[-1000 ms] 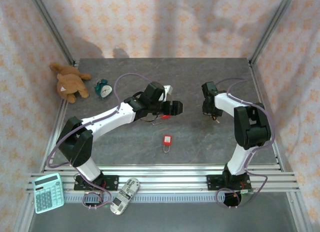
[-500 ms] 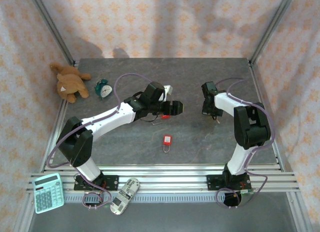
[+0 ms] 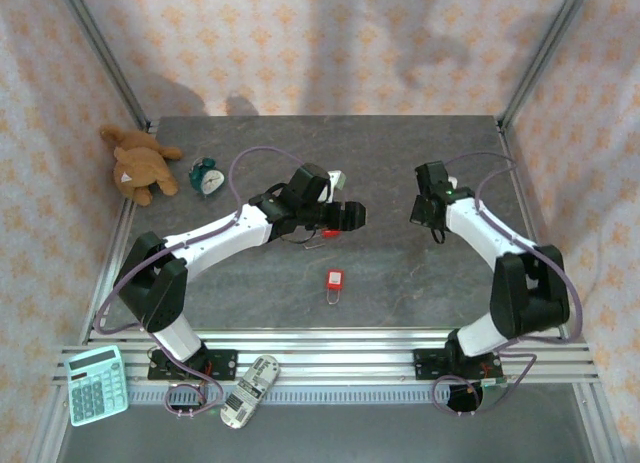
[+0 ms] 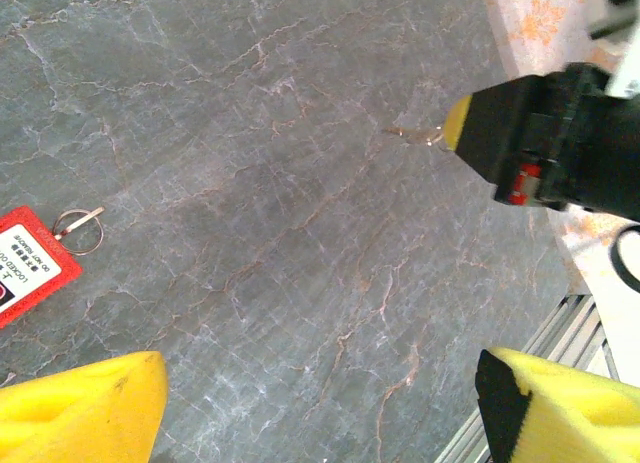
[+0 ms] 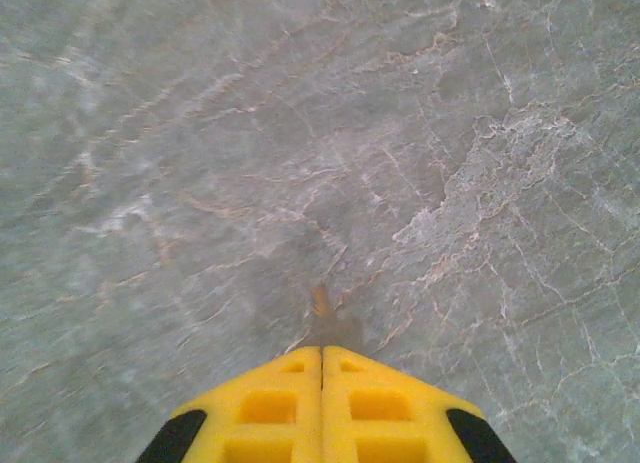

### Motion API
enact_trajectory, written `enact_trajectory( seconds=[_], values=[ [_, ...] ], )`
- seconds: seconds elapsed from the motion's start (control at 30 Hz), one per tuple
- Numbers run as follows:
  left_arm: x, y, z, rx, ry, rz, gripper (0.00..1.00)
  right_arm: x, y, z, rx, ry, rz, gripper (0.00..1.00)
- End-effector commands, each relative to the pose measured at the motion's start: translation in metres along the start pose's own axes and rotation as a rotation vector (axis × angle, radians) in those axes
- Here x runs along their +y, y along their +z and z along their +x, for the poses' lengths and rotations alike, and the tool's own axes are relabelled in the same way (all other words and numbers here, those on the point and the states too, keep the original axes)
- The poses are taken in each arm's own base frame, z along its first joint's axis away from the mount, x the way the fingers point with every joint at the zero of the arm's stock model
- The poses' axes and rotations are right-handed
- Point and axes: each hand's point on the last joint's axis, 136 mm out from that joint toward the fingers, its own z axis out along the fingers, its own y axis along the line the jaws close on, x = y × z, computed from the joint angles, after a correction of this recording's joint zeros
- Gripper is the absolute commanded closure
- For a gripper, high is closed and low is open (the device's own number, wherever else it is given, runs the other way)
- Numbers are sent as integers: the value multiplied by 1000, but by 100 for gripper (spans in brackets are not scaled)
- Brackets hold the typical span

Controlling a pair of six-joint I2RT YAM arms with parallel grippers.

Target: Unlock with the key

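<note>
Two arms reach over the grey marbled table (image 3: pixel 400 148).

Left fingers (image 4: pixel 85 403): spread wide with nothing between them. They are held over the middle of the table and point toward the right arm.

Right fingers (image 5: pixel 285 403): pressed together and pinching the key (image 5: pixel 320 301). The key's small brownish tip sticks out past the yellow pads over bare table. Whether the tip touches the surface cannot be told. The left wrist view shows this key as a thin metal sliver at the end of the right arm's yellow fingertip. In the top view the right fingers sit right of centre, with a clear gap to the left fingers.

Padlock (image 3: pixel 335 279): red, lying flat on the table and touched by neither arm. It lies below the left fingers in the top view, nearer the arm bases, with its shackle pointing to the near edge. The left wrist view catches another red padlock at the left border, partly cut off, with a white printed label facing up.

Other items: a teddy bear (image 3: pixel 140 165) and a teal alarm clock (image 3: pixel 208 177) lie at the far left of the table. A calculator (image 3: pixel 95 384) and a remote control (image 3: pixel 249 390) lie by the left arm's base.
</note>
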Motion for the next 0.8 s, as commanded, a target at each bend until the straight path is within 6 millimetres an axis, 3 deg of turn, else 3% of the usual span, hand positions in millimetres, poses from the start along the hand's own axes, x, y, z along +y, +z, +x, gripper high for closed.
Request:
enact_trajectory(
  seconds=[0.0,0.23,0.4,0.47,0.63,0.77],
  values=[
    [-5,-1,-3,-36,58,6,18,8,-20,4,-19,44,-75,100],
    [-23,-31,-11,-337,333,-128,15,32,-69,-3,-57,116,-296,100],
    [-51,-40,11,-596,578,-10,22,54,-109,-10,-79,123,-460,100],
    [-61,-38,27,-665,705,6,21,63,-123,-10,-80,122,-526,100],
    [-83,-12,67,-673,964,42,17,86,-153,0,-72,83,-647,100],
    [-80,-10,66,-788,976,48,19,97,-172,14,-55,50,-715,100]
  ],
)
